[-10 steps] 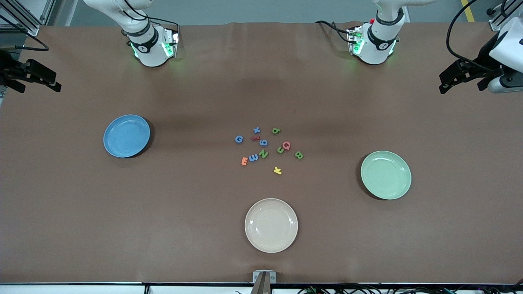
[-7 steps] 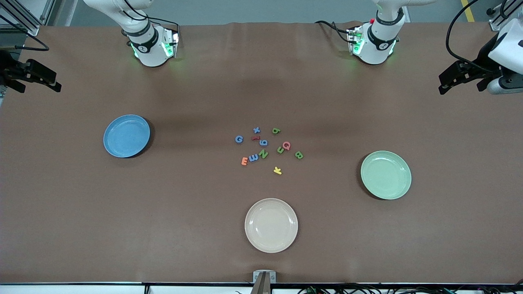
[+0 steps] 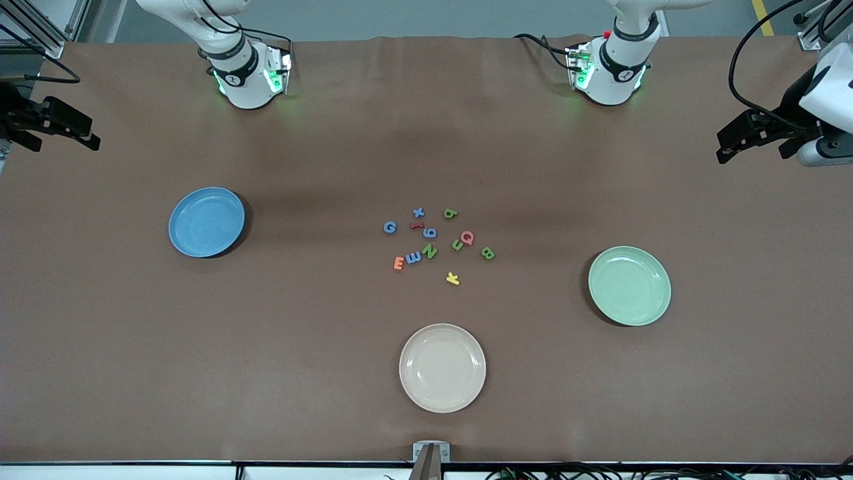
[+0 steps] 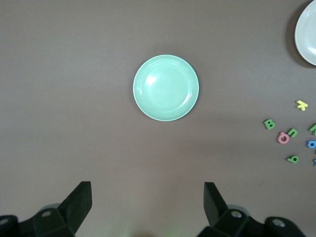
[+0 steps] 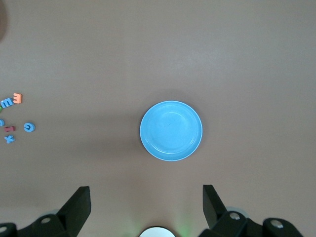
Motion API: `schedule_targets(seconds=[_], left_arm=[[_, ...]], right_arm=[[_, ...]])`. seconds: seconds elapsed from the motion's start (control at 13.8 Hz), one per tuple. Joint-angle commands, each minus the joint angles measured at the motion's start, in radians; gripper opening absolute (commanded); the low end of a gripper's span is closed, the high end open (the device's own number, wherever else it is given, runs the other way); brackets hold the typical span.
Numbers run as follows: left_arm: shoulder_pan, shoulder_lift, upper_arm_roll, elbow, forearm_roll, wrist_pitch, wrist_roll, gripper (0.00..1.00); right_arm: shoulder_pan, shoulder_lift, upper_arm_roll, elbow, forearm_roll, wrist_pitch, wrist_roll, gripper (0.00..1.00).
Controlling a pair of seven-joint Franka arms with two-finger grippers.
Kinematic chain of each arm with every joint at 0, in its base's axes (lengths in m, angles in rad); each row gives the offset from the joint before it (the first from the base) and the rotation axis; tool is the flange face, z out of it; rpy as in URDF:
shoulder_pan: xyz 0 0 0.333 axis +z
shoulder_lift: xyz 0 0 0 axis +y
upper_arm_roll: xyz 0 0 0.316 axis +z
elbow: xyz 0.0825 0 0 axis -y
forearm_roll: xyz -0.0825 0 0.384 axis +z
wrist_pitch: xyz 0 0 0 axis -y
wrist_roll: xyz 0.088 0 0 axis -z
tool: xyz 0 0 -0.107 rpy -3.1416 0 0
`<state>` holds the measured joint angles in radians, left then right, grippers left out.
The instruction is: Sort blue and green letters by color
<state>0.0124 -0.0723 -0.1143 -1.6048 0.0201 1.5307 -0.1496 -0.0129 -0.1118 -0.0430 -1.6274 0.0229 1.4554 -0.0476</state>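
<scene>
With both the left hand [image 3: 726, 145] and the right hand [image 3: 90, 137] held spread and empty high over the desk's ends, well apart from the tiny flat foam blue and green letters [image 3: 430, 233] clustered mid-desk, a touching pink letter [image 3: 467, 237] could be pinched along with a green one.

Brown table [image 3: 320, 400]. On it: blue plate [image 3: 206, 222], green plate [image 3: 629, 286], cream plate [image 3: 442, 368], small letters [image 3: 433, 243] clustered mid-table.

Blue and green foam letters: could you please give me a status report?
Left pincer and right pincer open, empty, high over the table ends. Small blue and green foam letters unsorted mid-table. Red, orange, pink, yellow letters mixed in.
</scene>
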Motion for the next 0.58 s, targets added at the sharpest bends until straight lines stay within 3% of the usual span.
schedule_targets(seconds=[0.0, 0.51], left_arm=[[-0.003, 0.009, -0.002, 0.026, 0.017, -0.021, 0.002, 1.0], [-0.008, 0.009, -0.004, 0.026, 0.015, -0.015, -0.001, 1.0]], right_arm=[[-0.01, -0.016, 0.003, 0.004, 0.011, -0.006, -0.005, 1.0], [-0.015, 0.053, 0.0, 0.021, 0.011, 0.007, -0.006, 1.0]])
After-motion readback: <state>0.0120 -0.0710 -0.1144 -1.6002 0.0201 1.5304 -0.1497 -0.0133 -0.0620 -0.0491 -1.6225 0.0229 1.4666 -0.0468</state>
